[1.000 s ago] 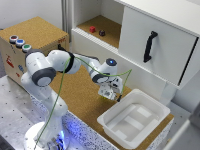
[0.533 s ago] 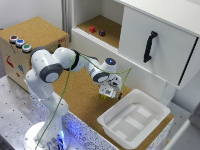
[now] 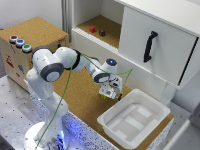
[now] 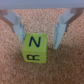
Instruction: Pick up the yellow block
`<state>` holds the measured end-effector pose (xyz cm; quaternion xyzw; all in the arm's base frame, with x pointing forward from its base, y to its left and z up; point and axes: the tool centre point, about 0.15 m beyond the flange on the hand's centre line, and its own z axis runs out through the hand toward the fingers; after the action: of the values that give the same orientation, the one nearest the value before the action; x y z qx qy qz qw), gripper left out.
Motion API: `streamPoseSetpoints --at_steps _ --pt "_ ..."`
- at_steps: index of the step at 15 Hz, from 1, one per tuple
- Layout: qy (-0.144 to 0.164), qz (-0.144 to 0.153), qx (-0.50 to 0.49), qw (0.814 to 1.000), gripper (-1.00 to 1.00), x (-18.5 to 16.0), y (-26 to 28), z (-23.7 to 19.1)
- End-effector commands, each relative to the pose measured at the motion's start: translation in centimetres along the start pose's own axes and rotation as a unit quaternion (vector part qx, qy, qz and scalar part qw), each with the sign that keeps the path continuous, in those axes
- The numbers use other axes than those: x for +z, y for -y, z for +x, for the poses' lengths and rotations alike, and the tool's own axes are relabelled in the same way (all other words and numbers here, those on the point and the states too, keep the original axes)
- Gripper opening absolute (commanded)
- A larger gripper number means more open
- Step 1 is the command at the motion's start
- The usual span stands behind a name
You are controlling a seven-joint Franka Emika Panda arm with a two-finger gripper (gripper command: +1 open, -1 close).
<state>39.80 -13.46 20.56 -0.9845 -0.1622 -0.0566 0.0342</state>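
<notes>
While the arm hangs low over the cork mat, the gripper [image 3: 107, 93] sits right above the yellow block [image 4: 34, 48], jaws spread wide and holding nothing. In the wrist view the two fingers [image 4: 62, 27] stand apart on the cork, and the block, lettered N on top, lies between them but nearer one finger than the other, set a little forward of the tips. In the exterior view only a sliver of yellow shows under the gripper, at about ten o'clock from the white tray [image 3: 153, 106].

Here's the risk, as I read it: the block is off-centre in the opening, so a closing finger could nudge it sideways or twist it before the other makes contact. And if the tips don't drop far enough, they may pinch only the top edge and the block could pop free on the lift. The cork [image 3: 85, 95] gives grip, which may make a pushed block tip instead of sliding.

Containers now. The white tray, just beside the gripper, shows only moulded ridges inside, nothing lying in it. Up at twelve o'clock from the gripper, the open cabinet shelf [image 3: 107, 30] holds a red block [image 3: 92, 29] and a dark block [image 3: 102, 33], close together, well apart from the action.
</notes>
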Motion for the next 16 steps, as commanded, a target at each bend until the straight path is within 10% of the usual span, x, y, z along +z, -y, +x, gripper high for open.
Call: streamPoseSetpoints --at_steps 1,9,16 --pt "0.019 -0.014 0.0 1.0 -1.0 -0.7 0.6 -1.8" --pt "-0.102 -0.044 0.049 0.993 -1.0 -13.4 -3.0 2.2" --pt "-0.119 -0.11 0.175 0.971 -1.0 -18.2 -15.4 -2.1"
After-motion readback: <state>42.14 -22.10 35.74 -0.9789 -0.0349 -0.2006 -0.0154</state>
